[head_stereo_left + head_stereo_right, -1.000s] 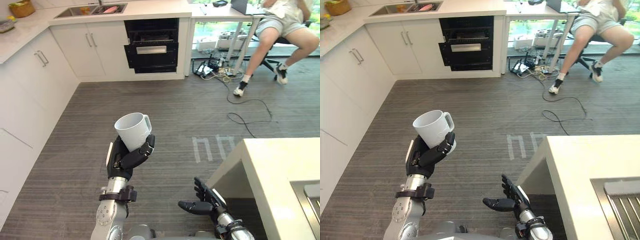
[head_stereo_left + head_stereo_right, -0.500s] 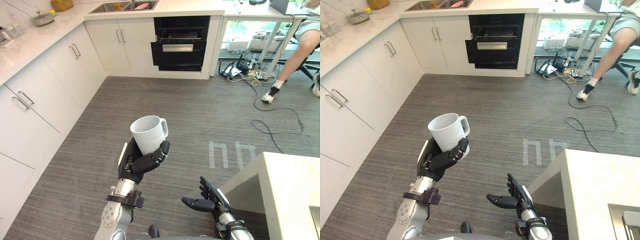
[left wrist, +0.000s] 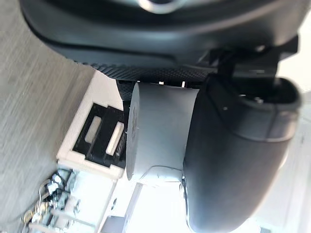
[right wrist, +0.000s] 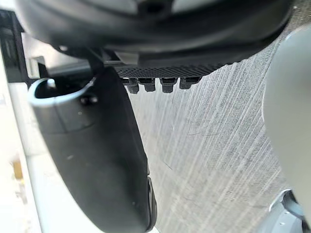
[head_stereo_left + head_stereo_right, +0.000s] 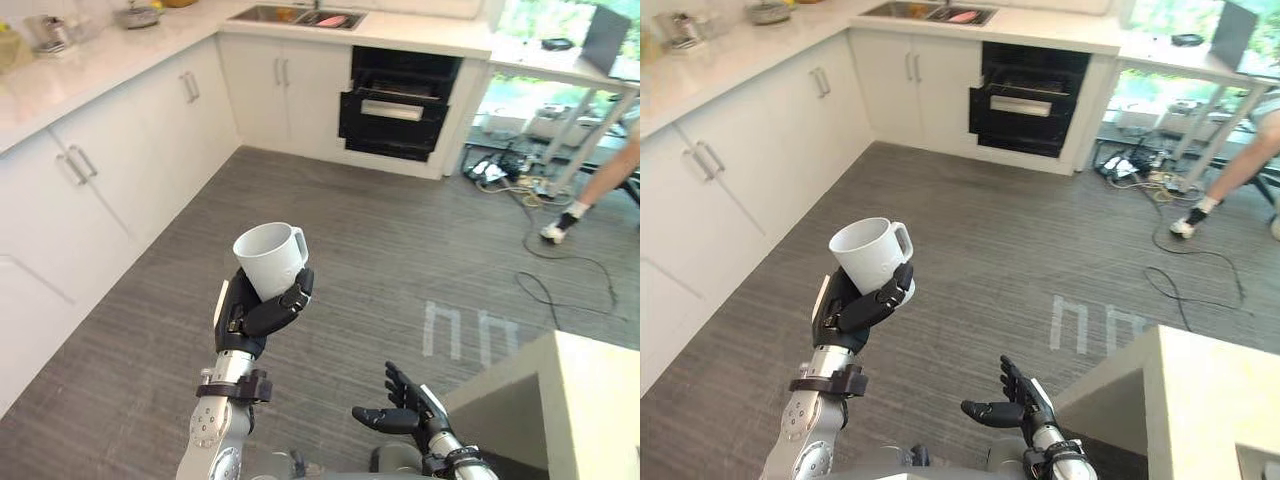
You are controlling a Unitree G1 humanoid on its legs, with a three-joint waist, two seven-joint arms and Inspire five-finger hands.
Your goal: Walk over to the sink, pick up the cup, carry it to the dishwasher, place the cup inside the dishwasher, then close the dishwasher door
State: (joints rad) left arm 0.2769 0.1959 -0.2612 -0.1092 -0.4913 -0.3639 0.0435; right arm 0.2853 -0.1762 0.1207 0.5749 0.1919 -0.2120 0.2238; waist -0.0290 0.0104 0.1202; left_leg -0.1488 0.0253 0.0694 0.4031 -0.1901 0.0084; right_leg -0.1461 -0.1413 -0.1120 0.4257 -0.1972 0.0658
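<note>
L hand [image 5: 255, 310]: matte black fingers & thumb, white strip along its outer edge, then a black clamp-like wrist band [image 5: 232, 386] and a rounded silver-grey forearm [image 5: 212, 445] w/ round marks. R hand [image 5: 405, 412]: same black build, pale strip on the back, dark cuff, silver-grey wrist [image 5: 455, 462]. Close up in the R wrist view, the thumb [image 4: 112, 165] is a smooth glossy black shell w/ a light rim near its base; fingertips [image 4: 148, 85] are a row of small black nubs under a ribbed black pad.
</note>
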